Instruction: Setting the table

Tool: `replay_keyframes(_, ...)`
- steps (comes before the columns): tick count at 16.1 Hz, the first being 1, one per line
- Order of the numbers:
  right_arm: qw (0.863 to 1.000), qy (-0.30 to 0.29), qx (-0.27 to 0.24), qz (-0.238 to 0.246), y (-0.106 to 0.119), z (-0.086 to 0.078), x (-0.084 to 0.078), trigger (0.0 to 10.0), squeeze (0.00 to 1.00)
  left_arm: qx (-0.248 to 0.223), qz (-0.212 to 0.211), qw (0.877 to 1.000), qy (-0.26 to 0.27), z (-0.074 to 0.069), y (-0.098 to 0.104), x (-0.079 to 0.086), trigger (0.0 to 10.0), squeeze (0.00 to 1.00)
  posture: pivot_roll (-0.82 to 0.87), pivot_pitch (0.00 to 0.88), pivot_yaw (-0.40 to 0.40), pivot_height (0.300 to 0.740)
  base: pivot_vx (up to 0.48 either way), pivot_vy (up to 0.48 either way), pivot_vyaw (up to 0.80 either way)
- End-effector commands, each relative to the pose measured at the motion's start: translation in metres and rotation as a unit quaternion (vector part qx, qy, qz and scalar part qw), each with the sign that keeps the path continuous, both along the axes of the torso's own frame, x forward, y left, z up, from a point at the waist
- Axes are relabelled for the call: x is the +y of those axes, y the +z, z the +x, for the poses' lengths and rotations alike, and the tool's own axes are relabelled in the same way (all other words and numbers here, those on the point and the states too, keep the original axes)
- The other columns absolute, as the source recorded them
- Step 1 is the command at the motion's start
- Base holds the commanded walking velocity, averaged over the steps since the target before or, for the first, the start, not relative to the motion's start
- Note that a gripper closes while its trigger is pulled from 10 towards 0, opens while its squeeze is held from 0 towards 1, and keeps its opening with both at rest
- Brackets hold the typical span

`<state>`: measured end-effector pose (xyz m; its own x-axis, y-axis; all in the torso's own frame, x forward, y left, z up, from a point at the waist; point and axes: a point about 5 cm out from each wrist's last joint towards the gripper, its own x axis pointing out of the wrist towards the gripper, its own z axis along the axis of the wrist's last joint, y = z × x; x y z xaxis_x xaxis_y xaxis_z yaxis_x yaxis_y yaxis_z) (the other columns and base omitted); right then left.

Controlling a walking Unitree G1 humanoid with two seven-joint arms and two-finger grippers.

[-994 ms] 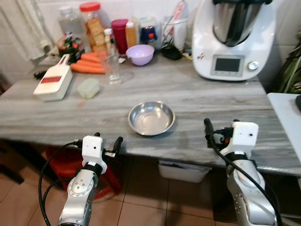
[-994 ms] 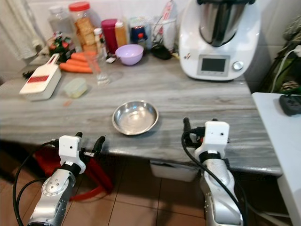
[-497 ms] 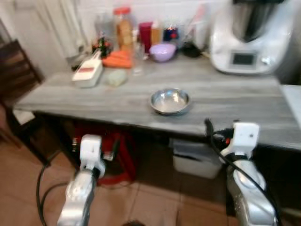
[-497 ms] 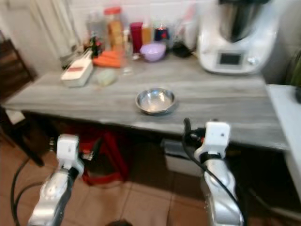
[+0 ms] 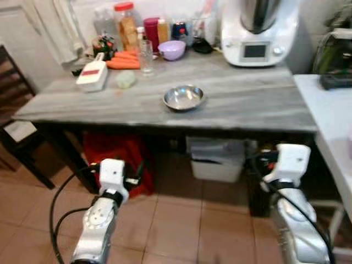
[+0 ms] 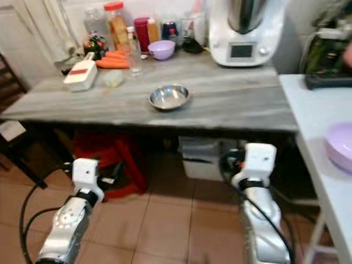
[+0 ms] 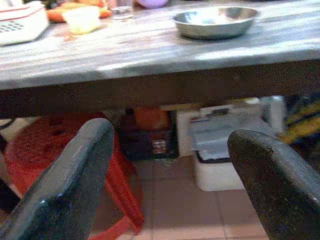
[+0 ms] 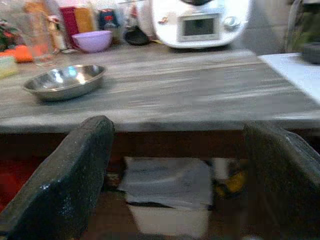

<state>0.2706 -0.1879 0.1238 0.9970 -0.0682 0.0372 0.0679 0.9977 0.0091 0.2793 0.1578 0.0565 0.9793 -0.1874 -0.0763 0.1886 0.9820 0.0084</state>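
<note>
A steel bowl sits alone near the front middle of the grey table. At the table's back stand a glass, a purple bowl, carrots and jars. Another purple bowl lies on the white side table at the right. Both arms are held in front of the table, a little above the height of its top. My left gripper is open and empty, and its wrist view looks at the table's edge with the steel bowl above. My right gripper is open and empty too.
A white slicer and a white kitchen machine stand on the table. Under it are a red stool and a white bin. A dark chair stands left. The white side table lies right. Brown tiled floor lies in front.
The camera has drawn back from the table, so the table looks smaller and farther. Both grippers now are in front of its edge. The side table with its purple bowl has come into view.
</note>
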Motion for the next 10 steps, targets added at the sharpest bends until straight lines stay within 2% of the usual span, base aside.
replay_keyframes(1, 1.0, 0.016, -0.001, 0.011, 0.0009, 0.0017, 0.0104, 10.0, 0.0, 0.002, 0.009, 1.0, 0.015, -0.0004, -0.0002, 0.0107, 10.0, 0.0, -0.06, 0.0, 0.099, 0.74, -0.319, 0.0, 0.0)
replay_keyframes(6, 1.0, 0.017, 0.0, 0.012, 0.001, 0.0023, 0.0094, 10.0, 0.0, 0.001, 0.011, 1.0, 0.013, -0.0002, -0.0008, 0.0091, 10.0, 0.0, -0.06, 0.0, 0.095, 0.74, -0.319, 0.0, 0.0)
replay_keyframes(7, 1.0, 0.017, 0.0, 0.013, 0.0011, 0.0025, 0.0094, 10.0, 0.0, -0.01, 0.008, 1.0, -0.006, -0.0007, 0.0017, 0.0082, 10.0, 0.0, -0.06, 0.0, 0.095, 0.74, 0.0, 0.0, 0.0)
replay_keyframes(10, 1.0, 0.019, 0.002, 0.014, 0.0007, 0.003, 0.0104, 10.0, 0.0, -0.022, -0.001, 1.0, -0.01, -0.0008, 0.0056, 0.0079, 10.0, 0.0, -0.06, 0.0, 0.092, 0.74, 0.0, 0.0, 0.0)
